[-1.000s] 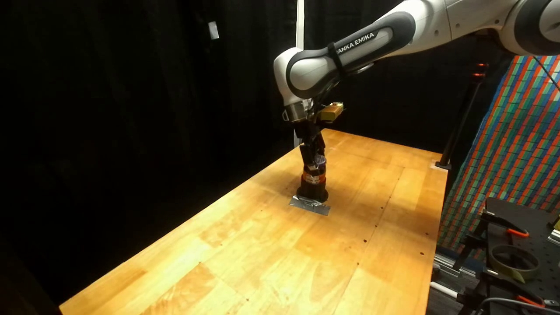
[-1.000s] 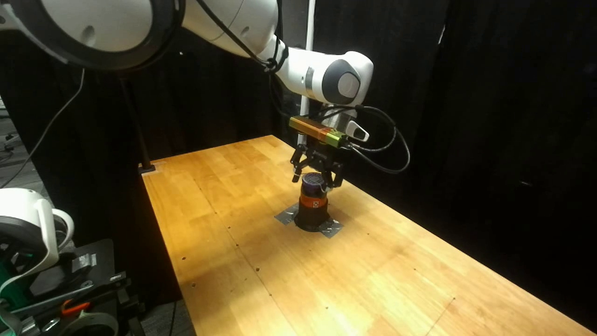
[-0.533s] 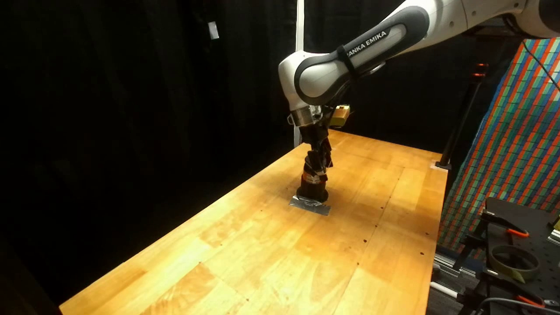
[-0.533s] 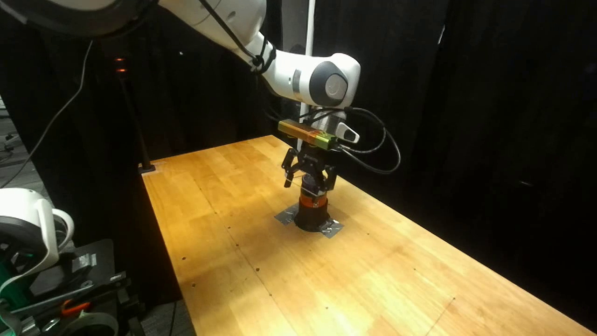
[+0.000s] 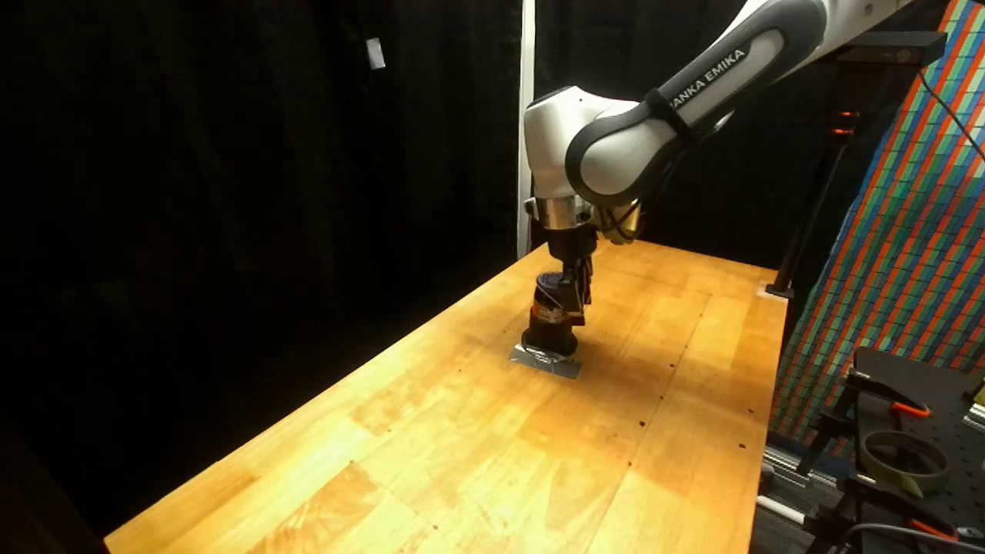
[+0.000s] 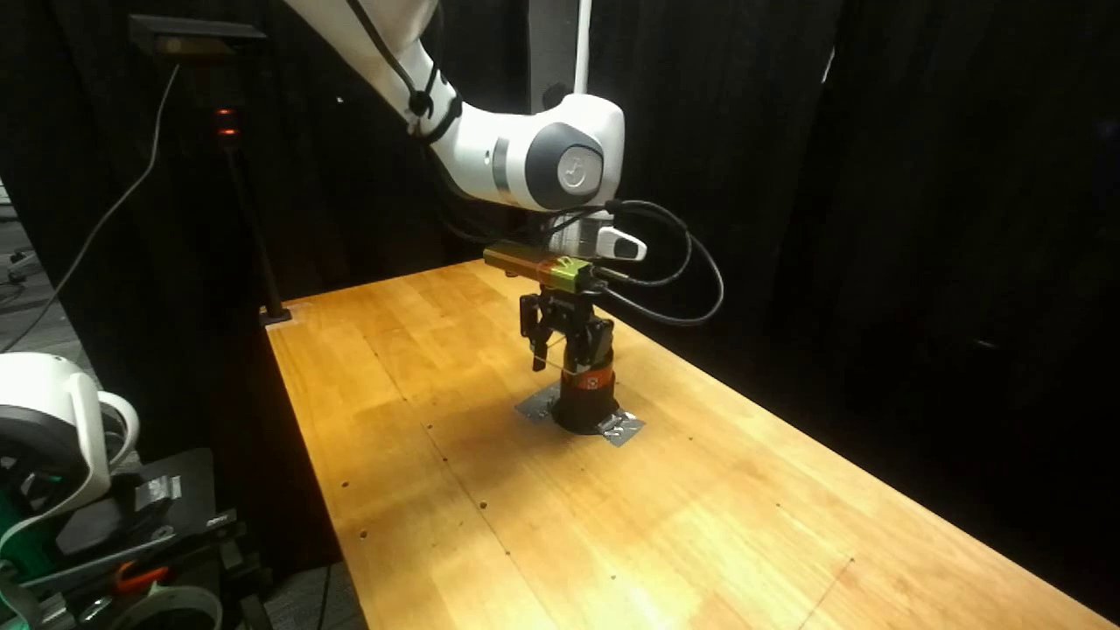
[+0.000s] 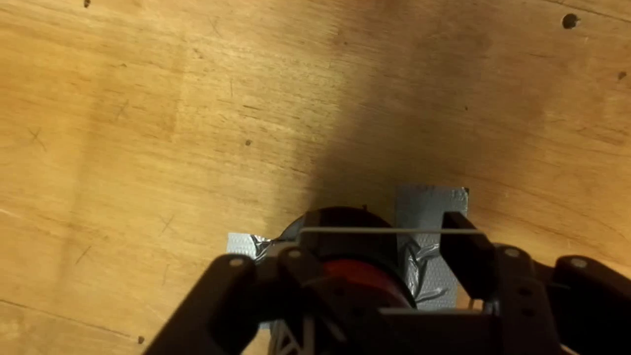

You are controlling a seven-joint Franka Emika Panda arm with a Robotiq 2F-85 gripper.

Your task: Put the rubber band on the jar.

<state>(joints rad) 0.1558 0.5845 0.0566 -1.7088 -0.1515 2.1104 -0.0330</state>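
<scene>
Your claw [image 6: 560, 366], fingers [image 7: 461, 239] spread, pale rubber band [image 7: 365, 230] stretched between them in your wrist view, dark jar [image 6: 585, 401] upright on the worktop [image 6: 700, 499], grey tape strips [image 6: 624, 430] at its foot, claw close by the jar's upper part, whether they touch you can't tell

In an exterior view the jar [image 6: 584, 398] stands on the table [image 6: 744, 507], tape [image 6: 623, 429] left and right of its base. One finger [image 6: 597, 343] of the gripper [image 6: 562, 365] is before the jar's upper part, the other just left of it; the rubber band [image 7: 369, 230] runs between them. A pole [image 6: 255, 232] stands on the table's far left corner; a side table [image 6: 199, 477] is near left.
</scene>
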